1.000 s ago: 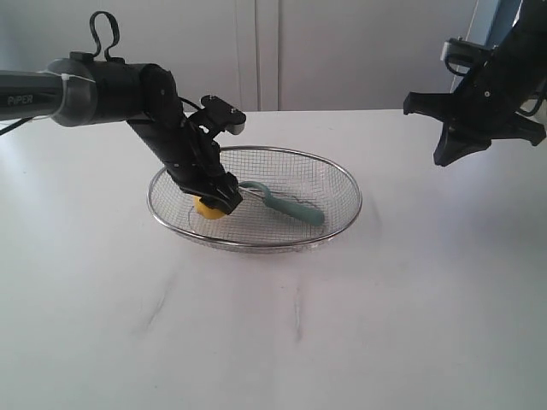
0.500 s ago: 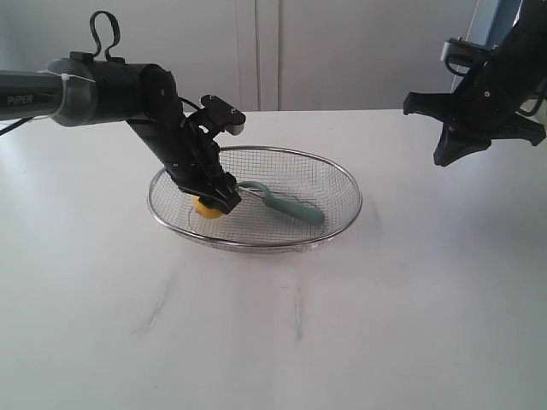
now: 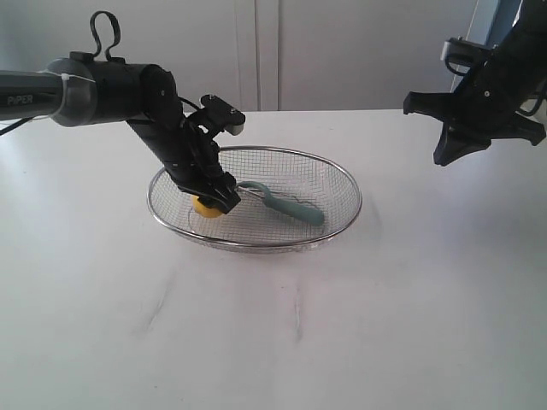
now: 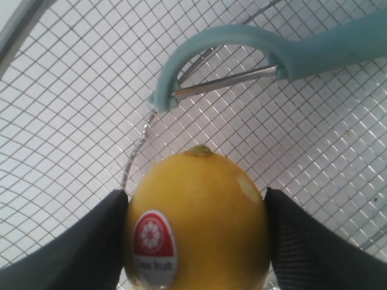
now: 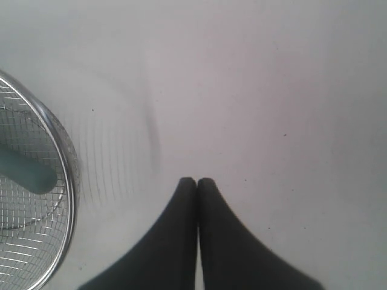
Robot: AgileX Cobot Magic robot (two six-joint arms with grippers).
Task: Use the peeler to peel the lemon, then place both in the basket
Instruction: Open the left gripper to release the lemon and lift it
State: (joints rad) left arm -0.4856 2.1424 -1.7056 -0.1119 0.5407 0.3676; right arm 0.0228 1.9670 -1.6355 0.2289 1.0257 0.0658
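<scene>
The yellow lemon [image 4: 196, 220] with a red-and-white sticker sits low inside the wire basket [image 3: 342, 184], on its left side. My left gripper [image 4: 196, 232] is partly open around the lemon [image 3: 205, 207], a black finger on each side. The teal peeler [image 3: 286, 203] lies on the mesh just beyond the lemon, its blade head [image 4: 224, 81] near the lemon's nub. My right gripper [image 5: 197, 181] is shut on nothing and hangs high over the bare table, to the right of the basket [image 5: 60, 181].
The white table [image 3: 299, 325] carries only the basket. A pale wall with a cabinet seam rises behind the table's far edge [image 3: 342, 111]. The right arm [image 3: 483, 94] hovers at the upper right of the exterior view.
The left gripper and the lemon have not moved within the basket. The right arm has stayed still.
</scene>
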